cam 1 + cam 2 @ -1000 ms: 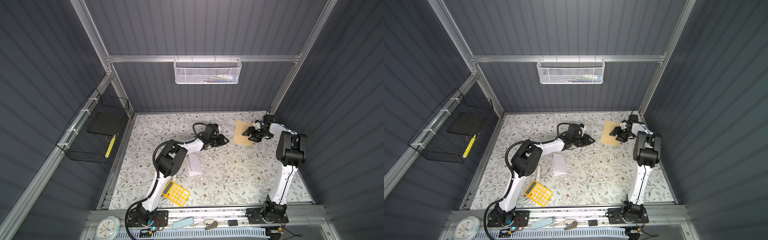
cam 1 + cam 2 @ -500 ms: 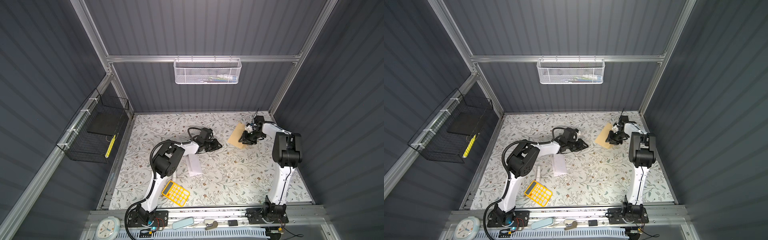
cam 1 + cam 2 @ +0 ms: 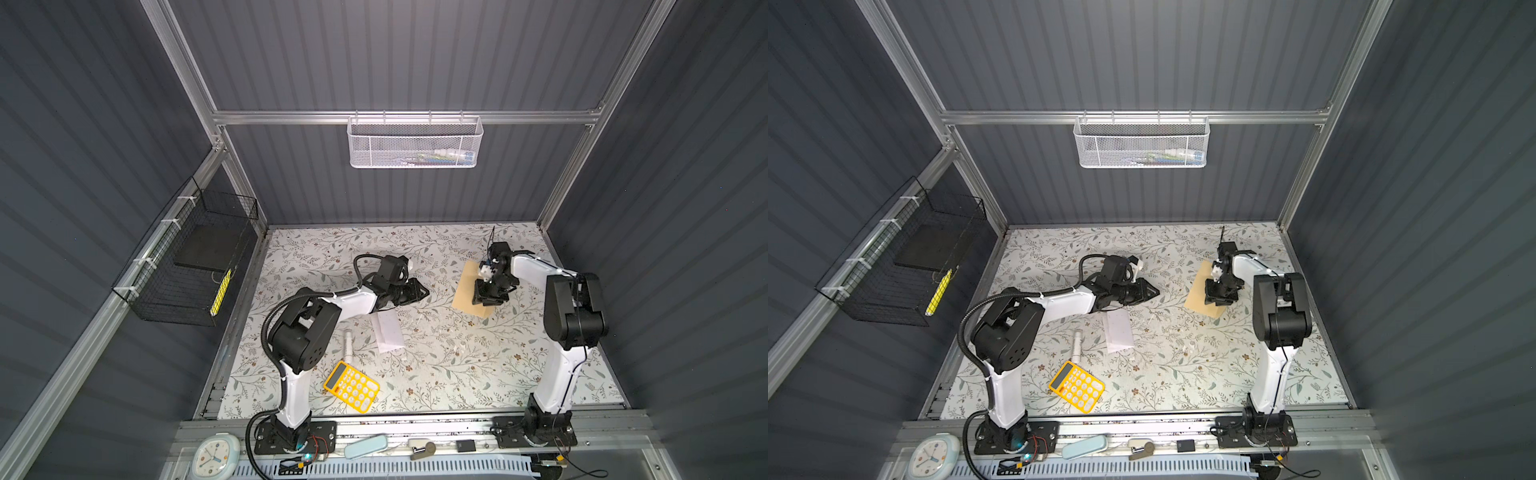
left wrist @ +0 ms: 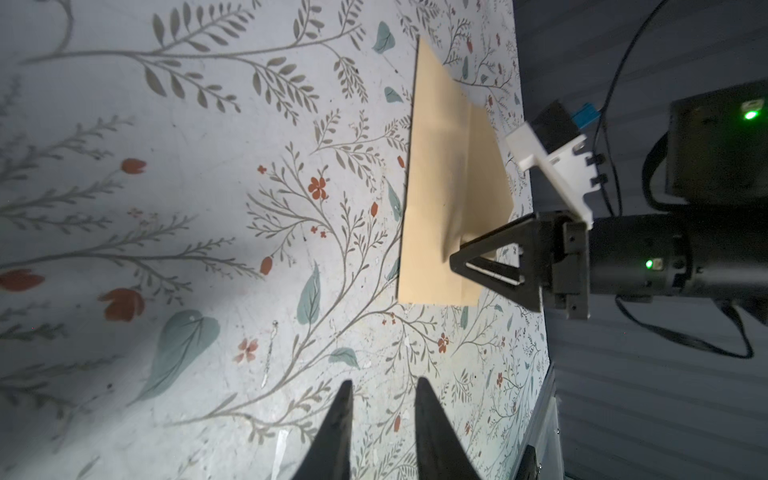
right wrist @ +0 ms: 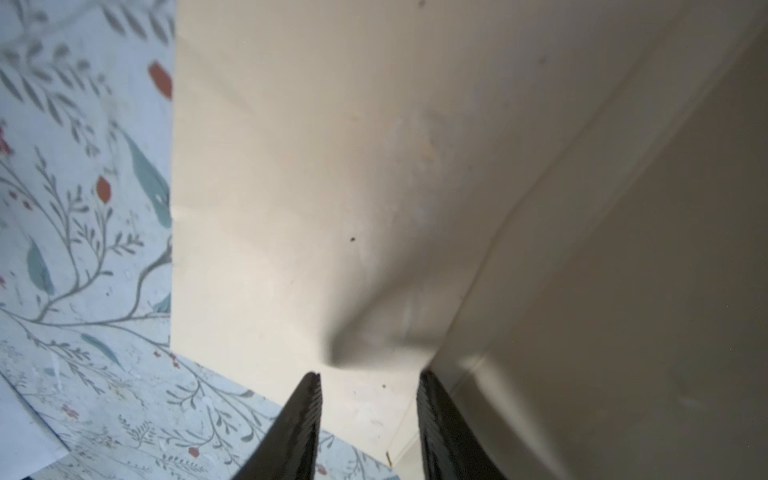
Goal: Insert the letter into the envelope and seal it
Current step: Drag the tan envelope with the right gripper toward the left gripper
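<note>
Shells: smooth white, on left arm (image 3: 353, 301) and right arm (image 3: 557, 374).
Joints (image 3: 575, 309): bulky black housings.
Hose (image 3: 961, 332): black, ribbed, along left arm; thin black wires on right arm.
Right gripper (image 4: 456, 261): black triangular frame, small screws, white bracket, green lights behind.
Fingers (image 5: 305, 428): black, tapered, ribbed inner faces.
Bases (image 3: 320, 436): flat black plates.
</note>
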